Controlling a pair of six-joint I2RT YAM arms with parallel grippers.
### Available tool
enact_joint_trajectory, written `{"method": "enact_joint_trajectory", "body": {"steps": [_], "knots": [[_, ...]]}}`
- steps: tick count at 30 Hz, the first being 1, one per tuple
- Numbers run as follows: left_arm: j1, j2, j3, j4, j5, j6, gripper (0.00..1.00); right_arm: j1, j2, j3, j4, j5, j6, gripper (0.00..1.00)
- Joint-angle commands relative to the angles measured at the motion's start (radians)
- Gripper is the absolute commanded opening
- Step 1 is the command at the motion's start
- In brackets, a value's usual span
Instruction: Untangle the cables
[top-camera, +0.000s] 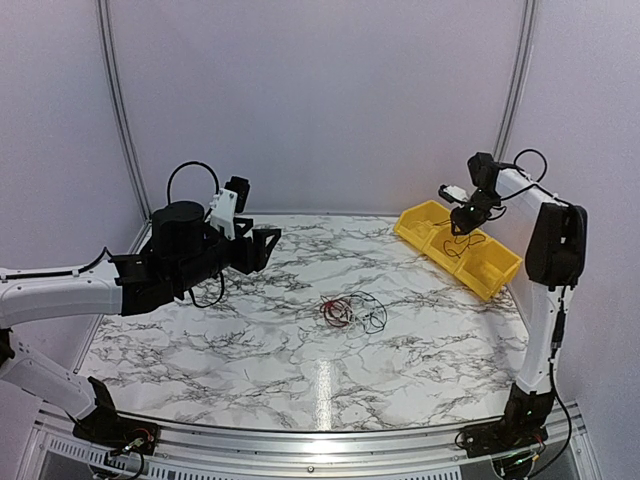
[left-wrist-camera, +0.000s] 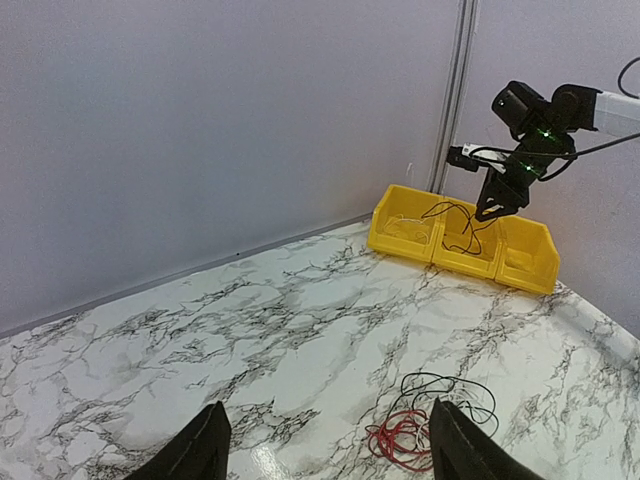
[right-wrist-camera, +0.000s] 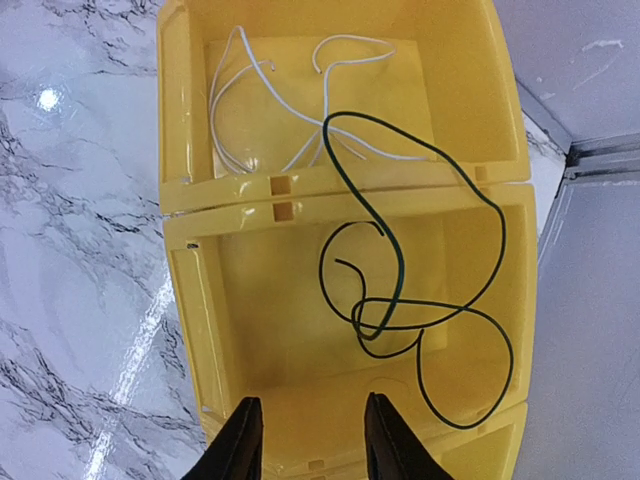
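Cables (top-camera: 352, 312): red/black tangle on table (top-camera: 200, 350), ahead of left gripper (left-wrist-camera: 326, 406), jaws wide, empty. Dark cable (right-wrist-camera: 398, 280) in yellow bins (right-wrist-camera: 180, 150) under right gripper (right-wrist-camera: 312, 400), jaws parted, not gripping.

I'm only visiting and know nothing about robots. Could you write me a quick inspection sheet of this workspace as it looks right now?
Surface: marble-patterned table, glossy, with a light glare.
Job's things: red and black cable tangle lies at the table's centre; dark wire is draped over a divider in the yellow bin; white wire sits in the neighbouring compartment.
Clutter: nothing seen.
Grippers: left gripper open, empty, above the table; right gripper open, empty, above the bin.
Cables: black arm cable loops at the left wrist.
Surroundings: pale walls.
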Motion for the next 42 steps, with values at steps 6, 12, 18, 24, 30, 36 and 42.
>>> {"method": "enact_joint_trajectory", "body": {"steps": [6,12,18,24,30,36,42], "knots": [[-0.008,0.002,-0.008,0.026,-0.007,0.018,0.70,0.006,0.104,0.149,0.036,0.030,0.017,0.36],[-0.008,0.000,-0.009,0.025,-0.006,0.018,0.70,0.006,0.142,0.170,0.053,0.029,0.014,0.30],[-0.010,-0.002,-0.008,0.026,-0.009,0.024,0.71,0.006,0.109,0.152,0.074,-0.008,0.026,0.03],[-0.013,-0.005,-0.009,0.026,-0.007,0.024,0.71,0.006,-0.006,0.025,0.119,0.002,-0.017,0.00],[-0.017,-0.003,-0.008,0.025,-0.005,0.026,0.71,0.006,-0.116,-0.113,0.124,0.032,-0.071,0.00],[-0.019,0.003,-0.009,0.025,-0.005,0.028,0.71,0.001,-0.172,-0.183,0.119,0.046,-0.100,0.00],[-0.020,0.009,-0.009,0.025,-0.006,0.030,0.71,-0.011,-0.148,-0.201,0.086,0.092,-0.128,0.00]]}}
